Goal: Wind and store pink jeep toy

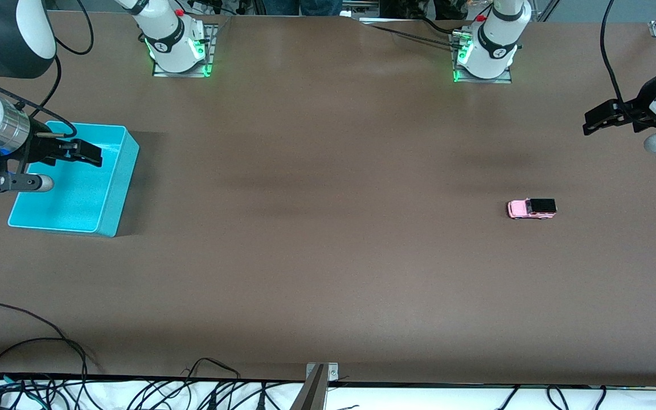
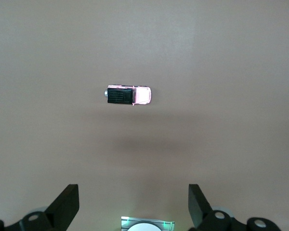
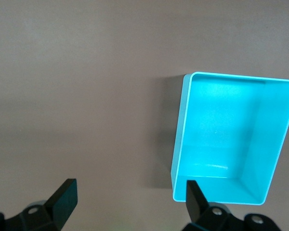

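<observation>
Task not started: pink jeep toy sits untouched on table toward left arm's end. Turquoise bin empty at right arm's end. Left gripper spread wide over table near jeep; right gripper spread wide over bin. Winding and storing remain.

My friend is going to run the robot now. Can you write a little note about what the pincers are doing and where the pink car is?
Left pincer: open, empty, up over the table at the left arm's end.
Right pincer: open, empty, over the turquoise bin.
Pink jeep toy: on its wheels on the bare table at the left arm's end, untouched.
Bin: empty, at the right arm's end.
Done: nothing yet.
Left: pick up the jeep, wind it, put it in the bin.
</observation>
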